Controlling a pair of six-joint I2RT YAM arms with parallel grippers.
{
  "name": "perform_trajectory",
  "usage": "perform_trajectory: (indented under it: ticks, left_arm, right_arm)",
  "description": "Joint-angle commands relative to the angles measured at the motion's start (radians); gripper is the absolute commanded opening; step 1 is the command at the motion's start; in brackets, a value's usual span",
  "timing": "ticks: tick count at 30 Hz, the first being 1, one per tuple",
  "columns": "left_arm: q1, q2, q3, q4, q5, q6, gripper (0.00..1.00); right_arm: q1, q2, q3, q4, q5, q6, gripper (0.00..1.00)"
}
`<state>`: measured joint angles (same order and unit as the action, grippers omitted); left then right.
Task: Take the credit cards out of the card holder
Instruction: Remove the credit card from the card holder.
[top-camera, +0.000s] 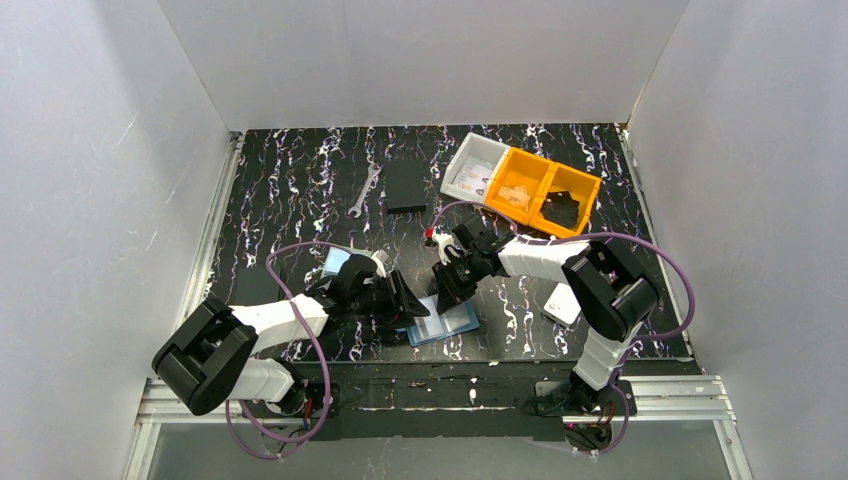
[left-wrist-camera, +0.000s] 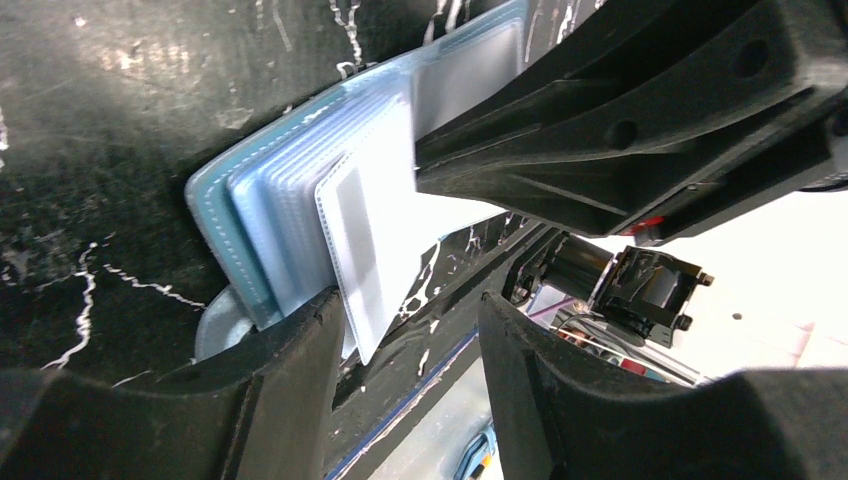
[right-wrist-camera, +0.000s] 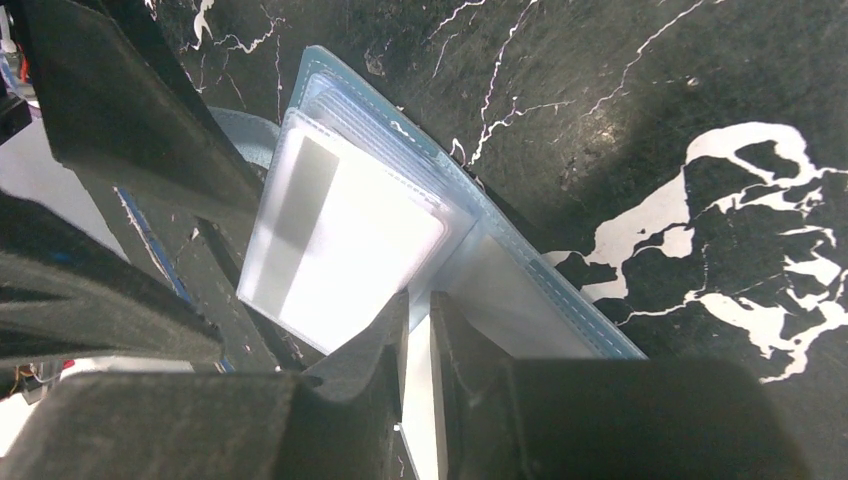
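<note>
The blue card holder (top-camera: 452, 324) lies open near the table's front edge, its clear pockets fanned out (left-wrist-camera: 290, 215). A pale leaf with a grey stripe (right-wrist-camera: 340, 240) sticks out past the holder's blue edge (right-wrist-camera: 560, 300). My right gripper (right-wrist-camera: 420, 305) is shut with its tips on the open holder. My left gripper (left-wrist-camera: 410, 305) is open, and its left finger (left-wrist-camera: 290, 380) rests on the holder's corner. In the top view both grippers (top-camera: 408, 305) (top-camera: 447, 292) meet over the holder. A pale blue card (top-camera: 337, 262) lies by the left arm.
At the back right stand a white bin (top-camera: 472, 168) and orange bins (top-camera: 540, 190) with small items. A wrench (top-camera: 365, 190) and a flat black rectangle (top-camera: 405, 185) lie at the back. A white box (top-camera: 563, 303) sits by the right arm.
</note>
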<state>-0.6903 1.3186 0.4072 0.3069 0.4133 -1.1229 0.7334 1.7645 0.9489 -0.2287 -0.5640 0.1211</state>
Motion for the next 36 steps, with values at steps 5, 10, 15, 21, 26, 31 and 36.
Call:
perform_trajectory:
  ticks: [5, 10, 15, 21, 26, 31, 36]
  left_arm:
    - [-0.005, -0.007, 0.054, 0.035, 0.031, 0.016, 0.50]
    - [-0.005, 0.002, 0.059, 0.049, 0.038, 0.016, 0.50]
    - [-0.004, 0.017, 0.070, 0.068, 0.048, 0.021, 0.51]
    - [-0.004, 0.051, 0.095, 0.080, 0.067, 0.026, 0.51]
    - [-0.005, 0.072, 0.120, 0.091, 0.077, 0.023, 0.51]
    - [-0.005, 0.080, 0.141, 0.103, 0.088, 0.021, 0.52]
    - [-0.005, 0.089, 0.138, 0.117, 0.100, 0.023, 0.52]
  right_arm:
    - [0.001, 0.011, 0.013, 0.007, 0.027, -0.026, 0.26]
    - [0.001, -0.007, 0.014, 0.008, 0.013, -0.030, 0.30]
    - [-0.017, -0.043, 0.014, 0.005, -0.003, -0.037, 0.34]
    - [-0.048, -0.099, -0.006, 0.017, -0.065, -0.047, 0.45]
    - [-0.058, -0.122, -0.022, 0.023, -0.134, -0.068, 0.59]
    - [-0.079, -0.129, -0.034, 0.043, -0.154, -0.045, 0.62]
    - [-0.117, -0.112, -0.067, 0.116, -0.216, 0.064, 0.65]
